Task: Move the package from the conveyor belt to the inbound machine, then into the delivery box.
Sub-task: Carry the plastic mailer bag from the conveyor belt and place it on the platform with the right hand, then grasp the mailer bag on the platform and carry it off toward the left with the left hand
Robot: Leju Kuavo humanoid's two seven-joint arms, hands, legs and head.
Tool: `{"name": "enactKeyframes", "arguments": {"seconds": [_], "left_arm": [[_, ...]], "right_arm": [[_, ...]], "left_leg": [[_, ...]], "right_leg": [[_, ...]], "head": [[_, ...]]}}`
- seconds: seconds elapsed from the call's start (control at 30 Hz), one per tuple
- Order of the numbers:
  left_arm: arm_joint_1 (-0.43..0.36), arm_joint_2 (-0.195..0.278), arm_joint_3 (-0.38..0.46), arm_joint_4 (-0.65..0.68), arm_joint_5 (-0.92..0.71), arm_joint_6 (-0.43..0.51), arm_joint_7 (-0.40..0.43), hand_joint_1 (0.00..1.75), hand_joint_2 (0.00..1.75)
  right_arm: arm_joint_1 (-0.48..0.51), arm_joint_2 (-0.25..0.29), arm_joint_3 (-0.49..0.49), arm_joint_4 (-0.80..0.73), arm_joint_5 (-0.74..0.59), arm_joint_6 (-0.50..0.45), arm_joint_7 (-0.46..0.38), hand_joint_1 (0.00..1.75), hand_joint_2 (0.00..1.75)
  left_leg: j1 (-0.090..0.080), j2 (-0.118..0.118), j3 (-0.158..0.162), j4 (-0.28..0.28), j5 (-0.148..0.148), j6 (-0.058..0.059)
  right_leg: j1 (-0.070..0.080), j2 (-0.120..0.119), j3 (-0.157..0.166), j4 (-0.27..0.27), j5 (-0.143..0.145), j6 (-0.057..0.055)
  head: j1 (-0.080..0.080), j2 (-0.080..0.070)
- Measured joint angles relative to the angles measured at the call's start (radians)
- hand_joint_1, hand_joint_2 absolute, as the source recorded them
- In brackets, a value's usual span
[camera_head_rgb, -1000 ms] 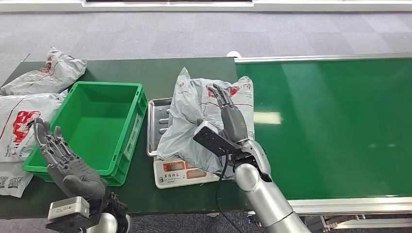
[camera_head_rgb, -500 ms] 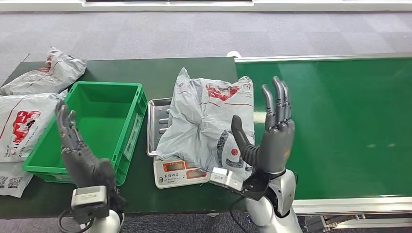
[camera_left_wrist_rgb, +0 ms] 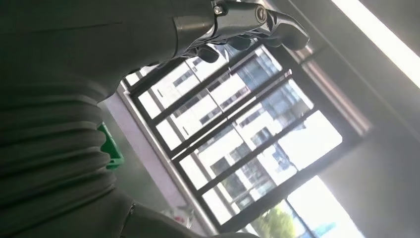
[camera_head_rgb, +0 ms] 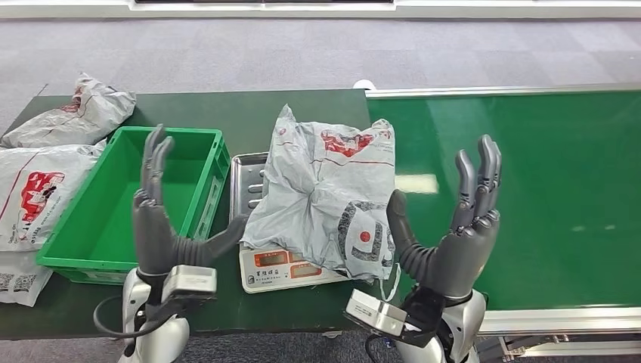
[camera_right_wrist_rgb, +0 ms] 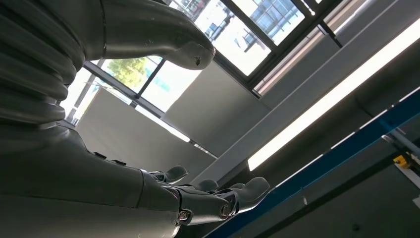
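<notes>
- Nearest the camera, the left hand point(camera_head_rgb: 162, 227) is raised upright in front of the desk edge, fingers straight and apart, thumb out toward the scale; it holds nothing.
- The right hand point(camera_head_rgb: 453, 227) stands likewise, palm turned inward, fingers spread, thumb angled toward the package; it is empty and touches nothing.
- Between the two hands, the crumpled grey plastic mailer package with red print point(camera_head_rgb: 325, 189) lies on the white weighing scale with orange display panels point(camera_head_rgb: 276, 268), over its silver metal tray point(camera_head_rgb: 243, 189). I take this scale to be the inbound machine.
- The long green conveyor belt point(camera_head_rgb: 529, 189) to the right carries no package.
- The green plastic crate point(camera_head_rgb: 200, 204), just left of the scale on the dark green desk point(camera_head_rgb: 249, 113), holds nothing; I judge it to be the delivery box.
- Further grey mailer bags point(camera_head_rgb: 45, 159) lie at the desk's left end, beside the crate.
- Assessment: the first leg, belt to machine, appears done. The second leg, machine to crate, is not yet done.
- View comparison: the head view gives the whole layout. Both wrist views point upward at windows and ceiling lights; the right wrist view confirms extended, unloaded fingers point(camera_right_wrist_rgb: 218, 201), and the left wrist view shows a sliver of green at the hand's cover.
</notes>
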Motion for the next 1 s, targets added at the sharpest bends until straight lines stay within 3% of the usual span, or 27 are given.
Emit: {"name": "enactKeyframes", "arguments": {"seconds": [0.23, 0.43, 0.6, 0.77, 1.0], "left_arm": [[-0.281, 0.117, -0.093, 0.255, -0.014, -0.236, 0.087, 0.0, 1.75], [-0.534, 0.149, -0.233, 0.594, 0.003, -0.43, 0.071, 0.0, 1.75], [-0.709, 0.111, -0.358, 0.819, 0.008, -0.488, 0.084, 0.0, 1.75], [-0.837, 0.037, -0.462, 0.986, 0.005, -0.574, 0.115, 0.0, 1.75], [-0.884, -0.04, -0.569, 1.139, 0.008, -0.653, 0.095, 0.0, 1.75]], "right_arm": [[0.079, -0.054, -0.056, -0.019, -0.136, -0.009, -0.138, 0.0, 1.75], [0.093, -0.079, -0.083, -0.018, -0.13, -0.009, -0.127, 0.0, 1.75], [0.111, -0.081, -0.09, -0.018, -0.105, -0.009, -0.117, 0.0, 1.75], [0.113, -0.081, -0.099, -0.02, -0.102, -0.009, -0.122, 0.0, 1.75], [0.102, -0.081, -0.099, -0.019, -0.101, -0.009, -0.116, 0.0, 1.75]], "left_leg": [[0.0, 0.001, 0.0, 0.0, 0.002, 0.0], [0.0, 0.001, -0.001, 0.0, 0.004, -0.001], [0.0, 0.001, -0.002, 0.001, 0.004, -0.001], [0.0, 0.001, -0.004, 0.001, 0.004, -0.001], [-0.001, 0.001, -0.005, 0.001, 0.004, -0.001]], "right_leg": [[0.0, 0.0, -0.001, 0.0, 0.002, -0.001], [0.0, 0.001, -0.002, 0.0, 0.004, -0.001], [0.0, 0.002, -0.003, 0.0, 0.005, -0.001], [0.0, 0.002, -0.004, 0.0, 0.005, 0.0], [0.0, 0.002, -0.004, 0.0, 0.005, 0.0]], "head": [[0.0, 0.0], [0.0, 0.0], [0.0, 0.0], [0.0, 0.0], [0.0, 0.0]]}}
